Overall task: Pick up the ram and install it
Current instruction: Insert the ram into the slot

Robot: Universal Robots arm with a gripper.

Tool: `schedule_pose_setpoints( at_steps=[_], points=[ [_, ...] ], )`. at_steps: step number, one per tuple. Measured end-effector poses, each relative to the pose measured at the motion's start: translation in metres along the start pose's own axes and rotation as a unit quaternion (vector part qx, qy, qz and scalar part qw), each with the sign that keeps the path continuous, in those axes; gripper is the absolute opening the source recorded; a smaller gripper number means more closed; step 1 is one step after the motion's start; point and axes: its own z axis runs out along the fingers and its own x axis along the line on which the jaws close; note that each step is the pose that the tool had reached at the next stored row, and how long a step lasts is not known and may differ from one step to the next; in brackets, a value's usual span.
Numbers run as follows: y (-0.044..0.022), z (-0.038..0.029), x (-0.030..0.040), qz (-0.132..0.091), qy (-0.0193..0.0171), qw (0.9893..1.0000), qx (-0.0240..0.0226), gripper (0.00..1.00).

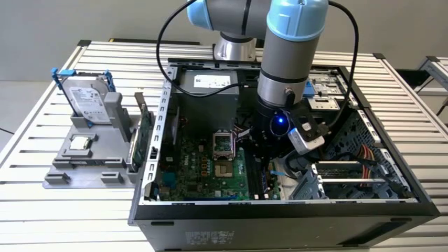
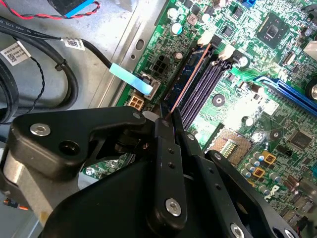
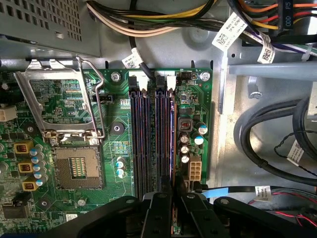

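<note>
Tool (image 2: 166,119) low inside the computer case (image 1: 280,210), arm vertical, clenched on the ram (image 2: 190,74) at its motherboard slot

A work table (image 1: 77,205) with a top of parallel aluminium slats carries the whole set-up. An open black computer case (image 1: 280,223) lies on its side across the middle of the table, its opened face turned upward, one edge overhanging the near end of the slats. Just beside the case, toward the exterior view's left, a grey parts holder (image 1: 87,165) rests flat on the slats. A silver hard drive (image 1: 89,102) with blue clips stands upright in the far end of the holder. The arm's base (image 1: 234,50) stands on the table behind the case.
</note>
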Motion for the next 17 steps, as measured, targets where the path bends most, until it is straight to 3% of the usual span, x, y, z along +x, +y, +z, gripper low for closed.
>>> schedule_pose_setpoints(
  at_steps=[9, 17],
  points=[
    [0.0000, 0.0002, 0.0000, -0.006, -0.0013, 1.0000, 0.0004, 0.00],
    [0.0002, 0.0005, 0.0011, -0.030, -0.0063, 0.9995, -0.0004, 0.00]
  ],
)
